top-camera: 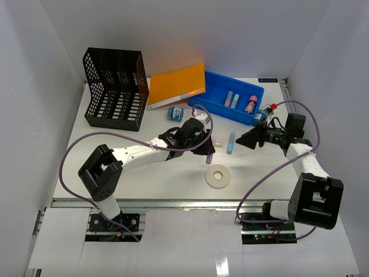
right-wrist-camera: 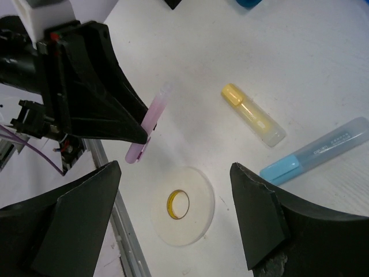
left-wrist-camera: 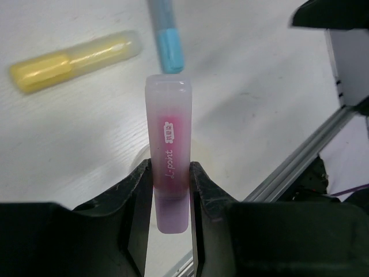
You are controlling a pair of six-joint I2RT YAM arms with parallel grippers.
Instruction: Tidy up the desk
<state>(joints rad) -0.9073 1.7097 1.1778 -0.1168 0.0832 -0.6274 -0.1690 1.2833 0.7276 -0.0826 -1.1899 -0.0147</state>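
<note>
One pink highlighter [left-wrist-camera: 168, 133], its label reading "point", is clamped in the left pincer [left-wrist-camera: 171, 190] over the white tabletop [top-camera: 144, 179]. The right pincer [right-wrist-camera: 174, 170] stands wide apart above a tape roll [right-wrist-camera: 199, 193], near a yellow highlighter [right-wrist-camera: 253, 115] and a blue highlighter [right-wrist-camera: 323, 153].

The left pincer [left-wrist-camera: 171, 173] gripped a pink highlighter [left-wrist-camera: 168, 127] between its two black fingers, the clear end pointing away from the camera. Beyond that end, a blue highlighter [left-wrist-camera: 167, 40] lay on the white bench [left-wrist-camera: 75, 144], its end just short of the pink one. A yellow highlighter [left-wrist-camera: 75, 59] lay further left, apart from both. An aluminium rail [left-wrist-camera: 300, 158] ran diagonally at the right.
</note>
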